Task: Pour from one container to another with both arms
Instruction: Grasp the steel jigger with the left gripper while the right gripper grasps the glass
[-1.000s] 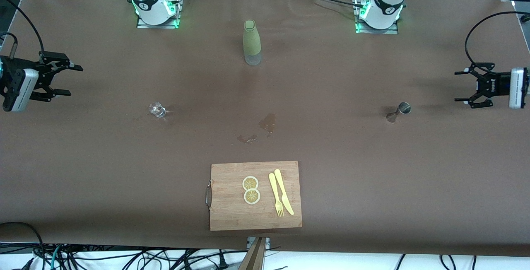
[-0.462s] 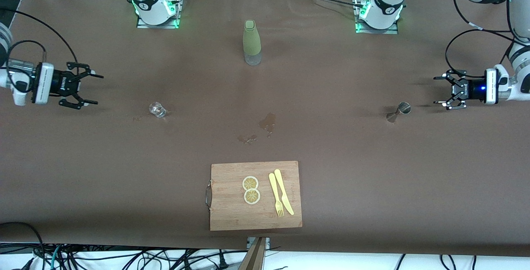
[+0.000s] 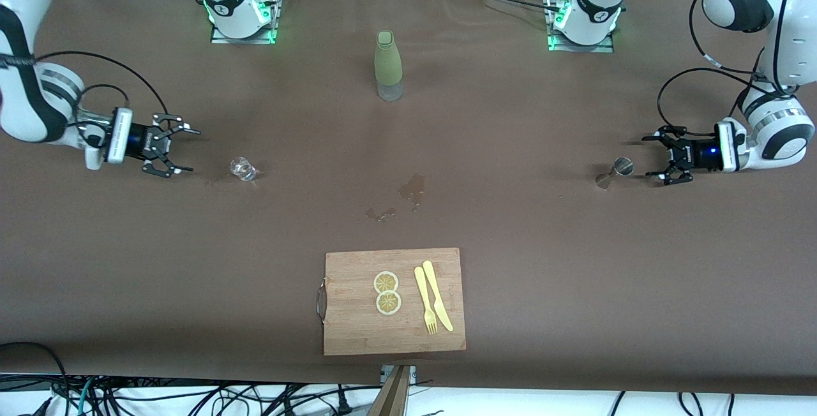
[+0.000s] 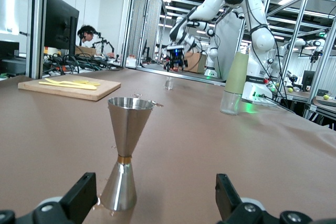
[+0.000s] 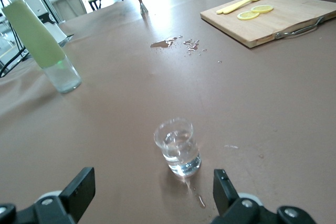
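left gripper (image 3: 655,158): wide open, empty, level, steel jigger (image 3: 616,171) upright just ahead | right gripper (image 3: 180,150): wide open, empty, shot glass (image 3: 242,169) ahead, farther off

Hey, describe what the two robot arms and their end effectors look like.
Both arms are glossy white with dark grey joint bands and looping black cables. The left end effector and right end effector are small, black and two-fingered, behind white wrist modules. Green lights glow at both bases.

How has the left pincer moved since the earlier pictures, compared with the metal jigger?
Yes. The left pincer, open, has come in from the table's edge toward the jigger, which stands where it was, and is now close beside it.
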### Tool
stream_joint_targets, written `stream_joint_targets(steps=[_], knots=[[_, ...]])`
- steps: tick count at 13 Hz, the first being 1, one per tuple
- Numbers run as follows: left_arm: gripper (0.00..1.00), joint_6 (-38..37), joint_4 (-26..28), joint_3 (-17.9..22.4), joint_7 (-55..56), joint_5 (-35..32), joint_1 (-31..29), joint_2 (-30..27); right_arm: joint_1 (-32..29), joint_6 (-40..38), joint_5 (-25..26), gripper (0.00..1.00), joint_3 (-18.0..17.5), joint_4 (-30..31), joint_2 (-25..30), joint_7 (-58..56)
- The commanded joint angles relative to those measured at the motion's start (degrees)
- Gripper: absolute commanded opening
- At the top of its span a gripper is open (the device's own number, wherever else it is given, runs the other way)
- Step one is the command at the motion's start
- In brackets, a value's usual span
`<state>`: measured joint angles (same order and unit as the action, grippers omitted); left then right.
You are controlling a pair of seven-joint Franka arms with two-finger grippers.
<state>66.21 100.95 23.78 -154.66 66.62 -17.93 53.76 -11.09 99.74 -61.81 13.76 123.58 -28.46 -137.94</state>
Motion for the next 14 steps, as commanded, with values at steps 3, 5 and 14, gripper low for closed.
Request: stream_joint_targets(steps=[3, 5, 14], knots=[[1.0, -0.73, -6.12, -4.0, -3.55, 2.19, 0.44, 5.65, 1.16, -1.13, -6.66, 1.0, -1.1, -0.44, -5.55, -8.91], [1.0, -0.55, -6.12, -4.35, -3.46, 3.59, 1.31, 6.62, 1.94, -0.51, -10.94, 1.0, -1.89, -0.53, -6.6, -14.69], [1.0, -0.64, -7.79, -6.46, -2.76, 3.95, 2.64, 6.53, 6.78, -1.3, -18.52, 1.0, -2.07, -0.97, -11.44, -21.05]])
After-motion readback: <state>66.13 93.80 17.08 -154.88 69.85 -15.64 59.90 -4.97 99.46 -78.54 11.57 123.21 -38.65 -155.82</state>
